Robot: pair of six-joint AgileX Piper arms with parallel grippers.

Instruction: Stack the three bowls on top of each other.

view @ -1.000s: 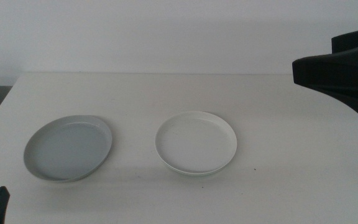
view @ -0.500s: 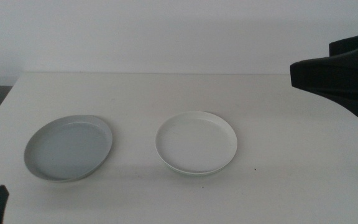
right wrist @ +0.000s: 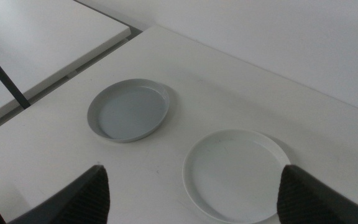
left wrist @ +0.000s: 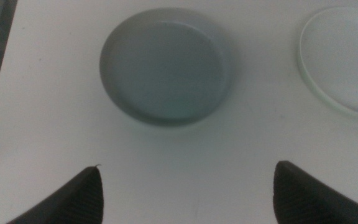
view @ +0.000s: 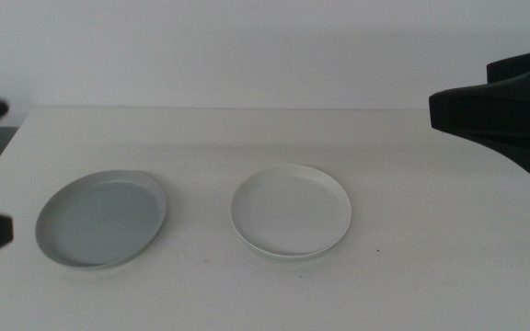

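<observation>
A plain white wall stands behind a white worktop (view: 412,276) that fills most of the middle view. Two dishes are visible on it, well apart from each other. The light grey bowl (view: 101,219) lies at the left of the frame, slightly below centre, resting flat and empty. The white bowl (view: 291,210) lies near the centre of the frame, and along its lower edge a second, faintly greenish rim shows beneath it, so it appears to sit on another dish; the pale mint green bowl cannot be made out clearly as a separate thing.

The left gripper (left wrist: 185,186) hangs above the worktop on the near side of the grey bowl (left wrist: 166,65), its jaws spread wide with nothing between them; in its wrist view the grey bowl lies ahead of the jaws and a part of the white bowl (left wrist: 344,56) shows at the frame's upper right. In the middle view only a dark part of this arm shows at the left edge.

The right gripper (right wrist: 191,196) is held high at the right side, well clear of both dishes, its jaws also wide apart and empty. In its wrist view the white bowl (right wrist: 235,174) lies between the jaws' line of sight, and the grey bowl (right wrist: 129,109) lies farther off. In the middle view its dark body fills the upper right edge of the frame.
</observation>
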